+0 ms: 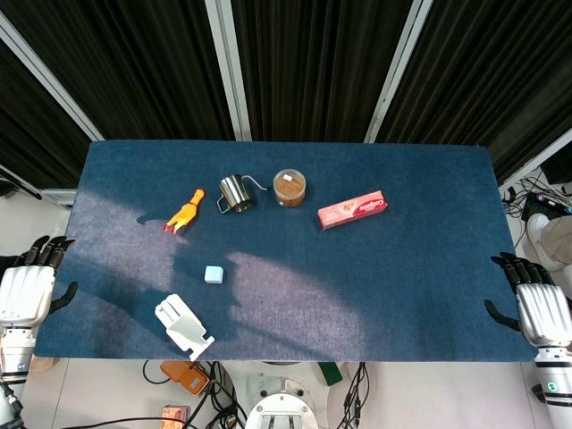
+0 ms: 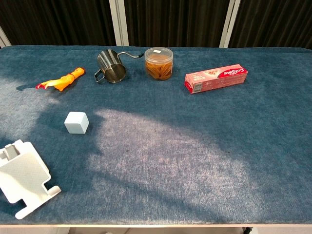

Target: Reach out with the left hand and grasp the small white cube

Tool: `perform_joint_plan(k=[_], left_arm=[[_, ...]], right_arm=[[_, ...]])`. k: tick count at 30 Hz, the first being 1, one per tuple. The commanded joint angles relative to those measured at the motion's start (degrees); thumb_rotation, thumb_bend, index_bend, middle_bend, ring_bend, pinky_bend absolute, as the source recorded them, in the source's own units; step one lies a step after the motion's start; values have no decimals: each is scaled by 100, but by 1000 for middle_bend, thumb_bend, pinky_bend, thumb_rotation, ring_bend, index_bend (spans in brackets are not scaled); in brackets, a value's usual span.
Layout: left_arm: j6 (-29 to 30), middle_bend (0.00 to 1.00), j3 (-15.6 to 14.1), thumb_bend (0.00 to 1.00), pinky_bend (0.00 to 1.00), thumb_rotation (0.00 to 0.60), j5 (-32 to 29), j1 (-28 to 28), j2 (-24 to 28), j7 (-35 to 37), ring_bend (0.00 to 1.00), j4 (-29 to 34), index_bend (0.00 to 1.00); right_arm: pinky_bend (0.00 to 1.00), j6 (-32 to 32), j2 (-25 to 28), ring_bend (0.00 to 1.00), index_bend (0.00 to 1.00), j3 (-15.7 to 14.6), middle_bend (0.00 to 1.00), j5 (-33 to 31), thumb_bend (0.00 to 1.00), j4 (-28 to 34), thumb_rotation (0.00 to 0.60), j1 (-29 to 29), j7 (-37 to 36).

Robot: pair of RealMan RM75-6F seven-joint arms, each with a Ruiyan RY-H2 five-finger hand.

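Nothing grasped yet; I judge this as the start of the reach. The surface (image 1: 402, 295) is a big blue cloth-covered top, lit unevenly, with a pale patch of light across the middle and shadow toward its left edge. Behind its far edge hang black curtains (image 1: 313, 63) split by white frame bars; below the near edge I see pale floor and cables.

My left robot hand (image 1: 27, 290) sits off the left edge near the near-left corner, fingers apart, holding nothing, well apart from the target. My right robot hand (image 1: 536, 304) mirrors it off the right edge, fingers also spread and empty. Both look parked clear of the surface so the workspace stays open.

Items, big to small:
- White plastic stand (image 2: 22, 178), near-left corner, close to the near edge. It lies between my left robot hand and the cube, so I judge it a possible snag on a low approach.
- Pink toothpaste box (image 2: 216, 79), toward the far right, lying flat and angled.
- Steel pitcher (image 2: 111, 67), far side, left of centre, lying on its side, spout pointing right.
- Clear jar (image 2: 159, 63), just beside the pitcher's spout, upright, brownish contents.
- Rubber chicken toy (image 2: 62, 81), far left, lying on its side.
- Small white cube (image 2: 77, 122), left half, between the chicken toy and the stand, standing alone, nothing touching it. Open space all around, so a top-down grasp looks workable.
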State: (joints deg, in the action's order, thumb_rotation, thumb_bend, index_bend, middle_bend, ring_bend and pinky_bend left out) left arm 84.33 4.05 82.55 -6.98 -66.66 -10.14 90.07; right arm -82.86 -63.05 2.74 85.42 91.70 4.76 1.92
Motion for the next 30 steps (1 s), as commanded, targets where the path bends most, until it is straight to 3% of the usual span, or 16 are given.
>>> perform_joint_plan(k=[1,11,21,30], left_arm=[[36,110,1,267,298,600,50,-6,-42,56,101,-74,195],[50,108,-35,264,298,600,129,-4,-92,133,97,-88,195],[-567,110,-488,263,298,600,789,-278,-307,1069,99,390,195],[-1033,110,-424,263,298,600,836,-657,-851,1245,99,336,195]], right_arm=[[247,-1,1,238,246,-2,221,7,392,5,600,2,5],[246,16,8,238,249,2,221,-7,392,13,600,1,-11],[246,13,23,238,249,-25,221,29,392,49,600,-12,-12],[246,67,30,238,249,-25,222,4,392,48,600,2,-38]])
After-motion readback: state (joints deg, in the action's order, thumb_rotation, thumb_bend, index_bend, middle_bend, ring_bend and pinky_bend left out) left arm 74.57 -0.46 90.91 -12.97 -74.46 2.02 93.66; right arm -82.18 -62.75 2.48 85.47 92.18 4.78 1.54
